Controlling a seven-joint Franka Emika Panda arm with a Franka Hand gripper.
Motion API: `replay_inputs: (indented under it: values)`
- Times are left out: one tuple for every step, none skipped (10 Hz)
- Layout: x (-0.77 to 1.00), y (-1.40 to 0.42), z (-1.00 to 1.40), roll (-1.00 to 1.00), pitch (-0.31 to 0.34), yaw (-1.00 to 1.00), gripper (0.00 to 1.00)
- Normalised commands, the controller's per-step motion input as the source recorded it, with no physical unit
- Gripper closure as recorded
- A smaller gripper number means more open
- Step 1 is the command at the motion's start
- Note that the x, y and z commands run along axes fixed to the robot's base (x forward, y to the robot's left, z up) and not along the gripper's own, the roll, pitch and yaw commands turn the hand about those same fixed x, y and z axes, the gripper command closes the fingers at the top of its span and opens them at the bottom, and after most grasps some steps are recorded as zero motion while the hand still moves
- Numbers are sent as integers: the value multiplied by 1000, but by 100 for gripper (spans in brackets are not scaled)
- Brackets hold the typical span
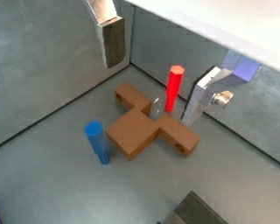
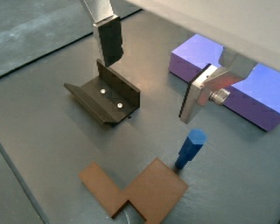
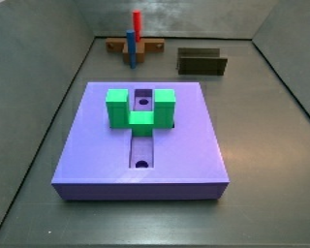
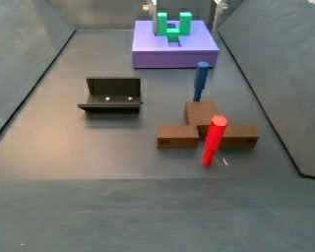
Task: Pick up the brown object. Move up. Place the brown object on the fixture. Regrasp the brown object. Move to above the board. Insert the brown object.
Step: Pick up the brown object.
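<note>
Grey floor: empty fixture (image 4: 111, 94), hand (image 2: 154, 76) above.

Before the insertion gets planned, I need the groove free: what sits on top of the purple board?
A green U-shaped block straddles the groove of the board. Two holes show in the groove; anything under the block is covered. The gripper is empty and high up.
</note>
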Motion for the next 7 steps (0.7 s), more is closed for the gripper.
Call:
replay_inputs:
  values:
    - [-49, 0, -194, 0, -50, 0, 0]
    - [-494, 23, -680, 0, -240, -129, 0]
    - [-571, 46, -709, -7, -287, -131, 0]
    - [-351, 97, -711, -4, -263, -100, 0]
    - [-226, 123, -680, -17, -251, -31, 0]
    - [-71, 126, -563, -74, -230, 0, 0]
    - [23, 109, -437, -116, -160, 0, 0]
